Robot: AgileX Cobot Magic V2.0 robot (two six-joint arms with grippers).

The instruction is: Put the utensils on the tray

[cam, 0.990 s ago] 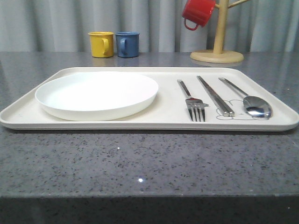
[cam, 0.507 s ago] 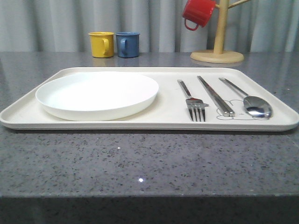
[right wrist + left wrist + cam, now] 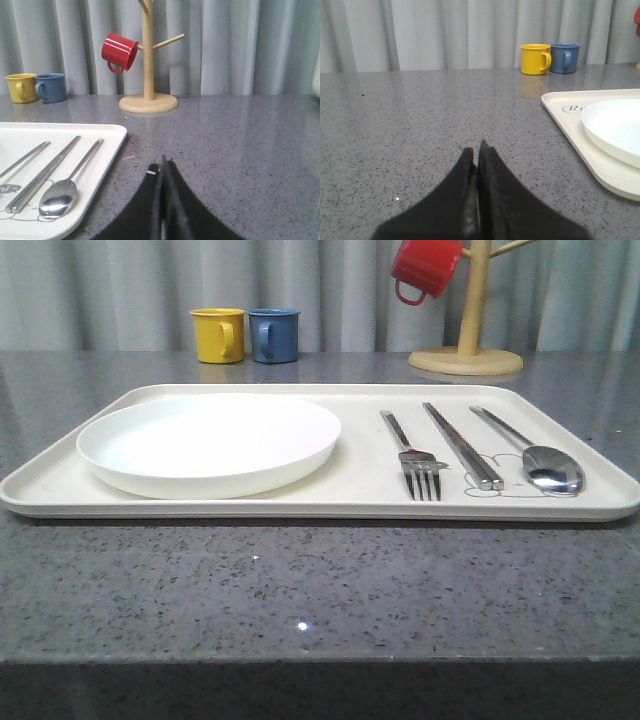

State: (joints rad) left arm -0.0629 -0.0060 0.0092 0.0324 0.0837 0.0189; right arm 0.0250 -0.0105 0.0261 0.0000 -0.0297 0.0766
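1. The fork (image 3: 414,459), the chopsticks (image 3: 461,444) and the spoon (image 3: 530,453) lie side by side on the right half of the tray (image 3: 60,490), handles away from the camera and roughly parallel. It reads as a finished place setting, so I judge the task done.
2. All three are polished steel and mirror-bright; the fork has four tines, the chopsticks are straight bars touching each other, and the spoon has an oval bowl.
3. The tray is matte cream plastic, rectangular with rounded corners and a raised rim. A round white plate (image 3: 209,443) takes its left half, which leaves the right for cutlery.
4. The left hand (image 3: 478,152) and the right hand (image 3: 162,167) each hover over bare speckled grey table (image 3: 300,590) beside the tray, fingers pressed together, gripping nothing.
5. Beyond stand a yellow cup (image 3: 218,334), a blue cup (image 3: 273,334) and a wooden mug tree (image 3: 468,320) carrying a red cup (image 3: 424,267).
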